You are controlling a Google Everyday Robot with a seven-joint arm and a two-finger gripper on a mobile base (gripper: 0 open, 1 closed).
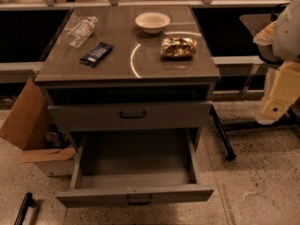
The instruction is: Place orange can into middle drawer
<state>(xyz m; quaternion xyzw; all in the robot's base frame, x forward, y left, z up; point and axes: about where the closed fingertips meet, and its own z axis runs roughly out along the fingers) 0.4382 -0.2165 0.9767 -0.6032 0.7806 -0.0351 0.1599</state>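
Cabinet top (117,69): four items noted. The orange can (178,47), crumpled and shiny, lies on its side toward the right edge, just in front of and slightly right of the white bowl (152,21), not touching it. A clear plastic bottle (81,31) lies on its side at the rear left corner; a dark blue wrapper (96,54) lies flat just in front of it, well apart from the can. Below the top, the upper drawer (131,115) sits pushed in, handle centred. The middle drawer (93,197) (the lowest of the cabinet) is pulled fully out toward the camera, its grey floor exposed and its front panel with the dark handle nearest the viewer. The gripper (272,108) hangs at the far right of the view, beyond the cabinet's right side and above the height of the upper drawer, well apart from both the can and the drawer; it holds nothing visible, and whether it is spread or closed cannot be made out. A cardboard box (28,121) with raised flaps stands on the speckled floor (253,172) against the cabinet's left side.
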